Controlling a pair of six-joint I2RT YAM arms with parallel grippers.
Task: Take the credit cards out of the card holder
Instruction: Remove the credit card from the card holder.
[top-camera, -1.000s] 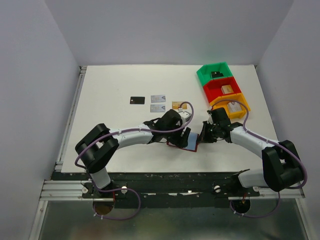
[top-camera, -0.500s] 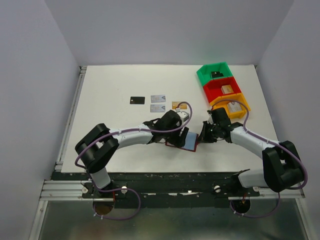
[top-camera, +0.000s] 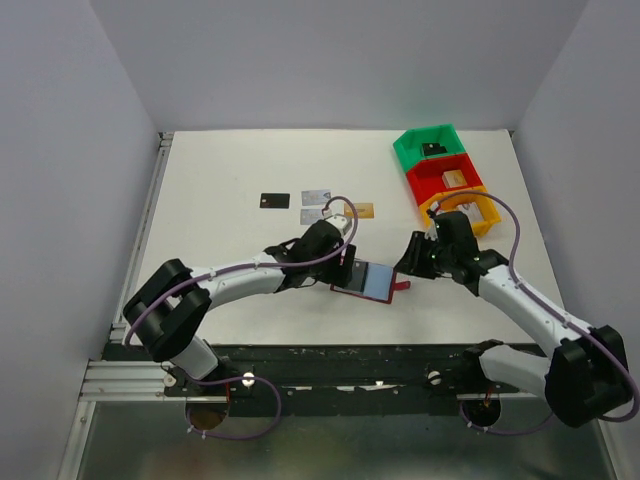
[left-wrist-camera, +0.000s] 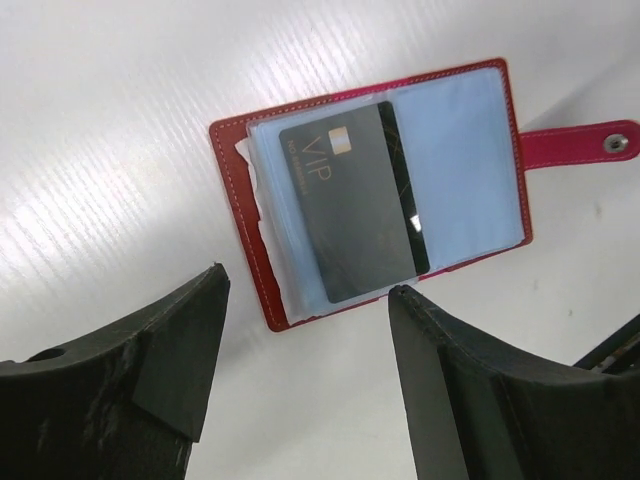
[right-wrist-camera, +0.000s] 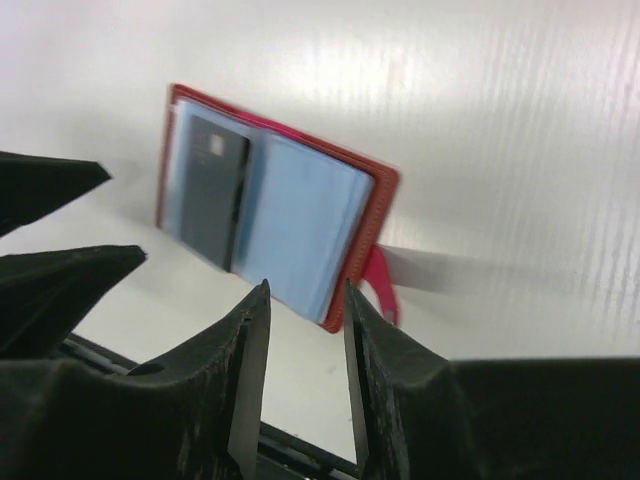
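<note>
lying open and flat on the table (top-camera: 230, 160), the card holder (top-camera: 372, 282) sits between the two grippers, blue lining up. one black card (left-wrist-camera: 355, 215) remains in its clear sleeve. the other credit cards (top-camera: 316, 197) lie loose farther up the table, well apart from it.

the left gripper (left-wrist-camera: 305, 298) hovers just above the holder with its jaws spread wide and nothing in them. the black card's long axis runs away from this gripper. its near short end lies at the holder's lower edge, roughly between the two fingertips, so the jaws span the card's width. this puts the left arm nearer the card, on the half that holds it.

the right gripper (right-wrist-camera: 305, 290) is on the far side, by the plain blue half and the snap tab (left-wrist-camera: 580, 145). its jaws are parted by a narrow gap and grip nothing. it has lifted off the holder and is moving away.

the right wrist view is blurred, so i cannot tell whether the card's end pokes clear of the sleeve enough to pinch.
</note>
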